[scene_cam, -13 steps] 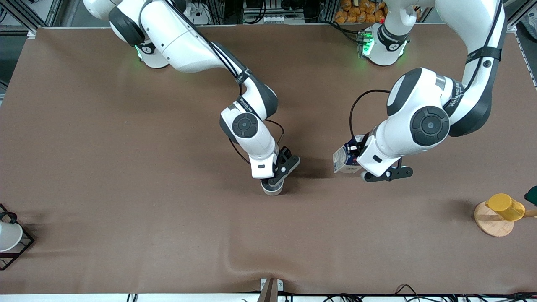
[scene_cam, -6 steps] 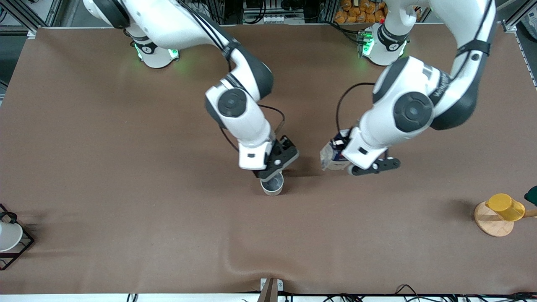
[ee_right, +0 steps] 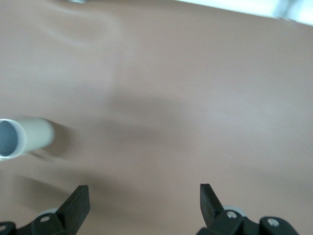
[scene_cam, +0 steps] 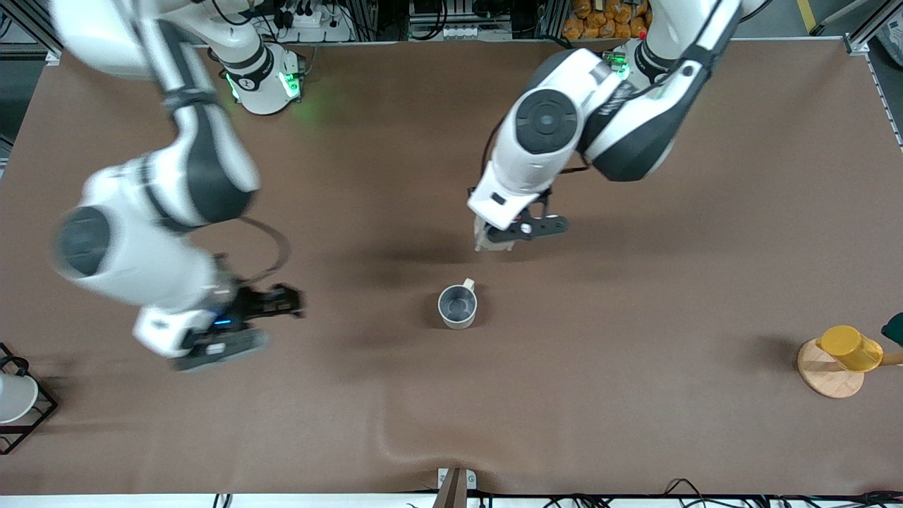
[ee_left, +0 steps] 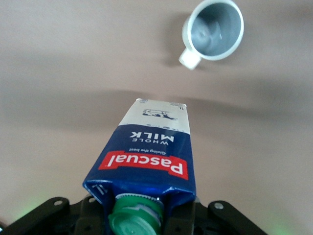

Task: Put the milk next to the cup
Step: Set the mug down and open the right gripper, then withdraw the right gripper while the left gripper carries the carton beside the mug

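The cup (scene_cam: 457,307), an off-white mug with a grey inside, stands upright at the table's middle, its handle toward the robots' bases. It also shows in the left wrist view (ee_left: 213,30) and at the edge of the right wrist view (ee_right: 22,137). My left gripper (scene_cam: 511,229) is shut on the milk (scene_cam: 490,241), a dark blue carton with a green cap (ee_left: 146,156), and holds it tilted over bare table close to the cup's handle. My right gripper (scene_cam: 247,328) is open and empty over bare table toward the right arm's end, its fingers (ee_right: 78,200) wide apart.
A yellow cup (scene_cam: 850,347) sits on a round wooden stand (scene_cam: 831,381) at the left arm's end. A white cup in a black wire rack (scene_cam: 14,398) is at the right arm's end. The table cover has a wrinkle (scene_cam: 395,437) near the front edge.
My right gripper let go of the cup, rose and swung away toward the right arm's end. My left gripper carried the milk across toward the cup.
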